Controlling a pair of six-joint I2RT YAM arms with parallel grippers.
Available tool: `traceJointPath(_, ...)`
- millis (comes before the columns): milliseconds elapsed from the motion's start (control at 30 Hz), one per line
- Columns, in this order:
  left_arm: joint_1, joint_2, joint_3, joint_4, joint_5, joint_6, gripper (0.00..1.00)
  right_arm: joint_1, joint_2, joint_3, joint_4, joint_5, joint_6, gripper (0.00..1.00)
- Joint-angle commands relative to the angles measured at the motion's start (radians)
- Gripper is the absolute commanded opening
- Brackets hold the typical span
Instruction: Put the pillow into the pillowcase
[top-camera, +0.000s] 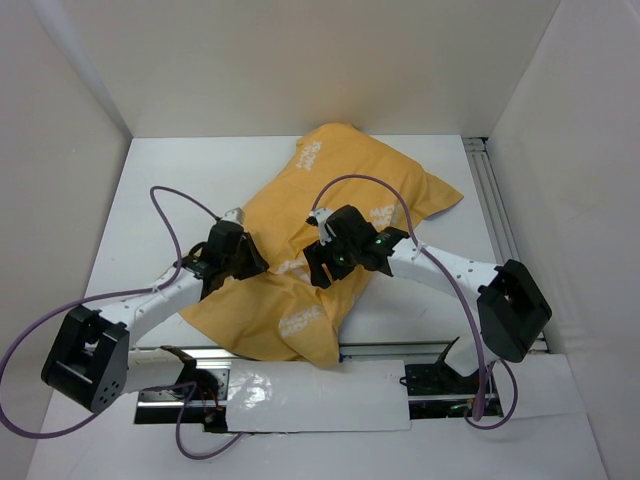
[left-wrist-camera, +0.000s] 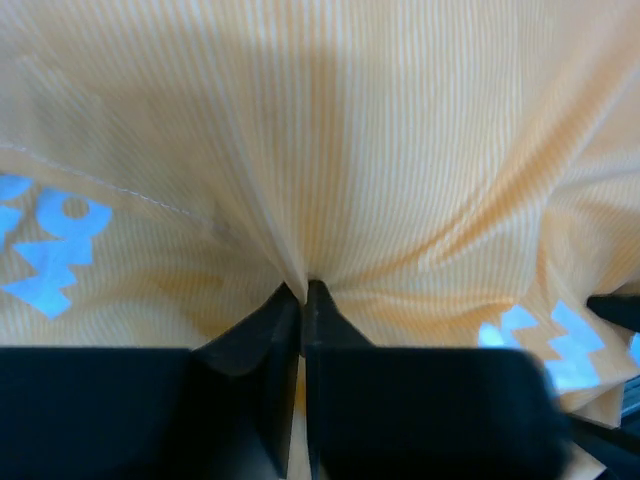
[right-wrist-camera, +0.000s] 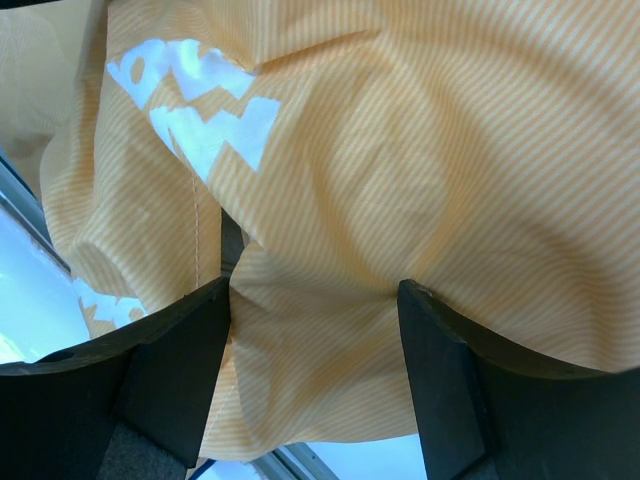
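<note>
The mustard-orange pillowcase (top-camera: 330, 185) with white logos lies across the middle of the table; its far part looks plump and its near part lies flat and creased. No pillow surface shows. My left gripper (top-camera: 243, 262) is at the pillowcase's left edge; in the left wrist view it (left-wrist-camera: 303, 290) is shut on a pinched fold of the cloth (left-wrist-camera: 330, 150). My right gripper (top-camera: 320, 265) is over the middle of the pillowcase; in the right wrist view it (right-wrist-camera: 315, 290) is open, with cloth (right-wrist-camera: 400, 170) bunched between its fingers (right-wrist-camera: 190, 350).
White walls close in the table on three sides. A metal rail (top-camera: 495, 215) runs along the right side. A glossy white sheet (top-camera: 320, 395) covers the near rail between the arm bases. Purple cables (top-camera: 175, 215) loop over both arms.
</note>
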Motion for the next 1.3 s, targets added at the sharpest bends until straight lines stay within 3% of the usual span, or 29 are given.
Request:
traceJointPath(0,-0.003,-0.028,0.003,0.047,0.007,0.008,0.16,0.007,-0.001,0.003,0.015,0.029,0.002,0.74)
traceJointPath(33,-0.003,-0.028,0.013,0.033,-0.006,0.02,0.0,0.007,-0.001,0.003,0.015,0.029,0.002,0.74)
traceJointPath(167,-0.003,-0.077,0.123,-0.098,-0.129,0.054,0.0,0.007,-0.001,0.003,0.006,0.067,0.012,0.74)
traceJointPath(300,0.022,-0.151,0.289,-0.287,-0.42,0.088,0.0,0.007,0.022,0.003,-0.007,0.17,0.035,0.71)
traceJointPath(400,0.036,-0.191,0.426,-0.364,-0.526,0.106,0.0,0.007,0.057,0.012,-0.045,0.285,0.065,0.7)
traceJointPath(467,0.036,-0.191,0.474,-0.38,-0.526,0.129,0.0,0.007,0.08,0.021,-0.057,0.296,0.075,0.7)
traceJointPath(600,0.036,-0.18,0.472,-0.297,-0.39,0.235,0.0,0.007,0.081,0.021,-0.033,0.267,0.075,0.69)
traceJointPath(700,0.045,-0.119,0.445,-0.344,-0.401,0.205,0.35,0.007,0.042,0.021,-0.005,0.227,0.075,0.69)
traceJointPath(733,0.045,-0.075,0.445,-0.367,-0.414,0.173,0.53,0.007,0.032,0.021,0.007,0.203,0.065,0.72)
traceJointPath(767,0.045,-0.053,0.445,-0.393,-0.414,0.156,0.8,0.007,0.019,0.021,0.007,0.202,0.053,0.74)
traceJointPath(800,0.054,-0.016,0.454,-0.437,-0.425,0.134,0.99,0.007,-0.005,0.03,0.007,0.192,0.044,0.76)
traceJointPath(1000,0.074,0.03,0.505,-0.518,-0.444,0.093,1.0,-0.002,-0.106,0.05,0.085,0.264,0.044,0.9)
traceJointPath(1267,0.083,0.042,0.487,-0.499,-0.362,0.062,1.0,-0.147,-0.16,0.129,0.182,0.322,0.044,0.99)
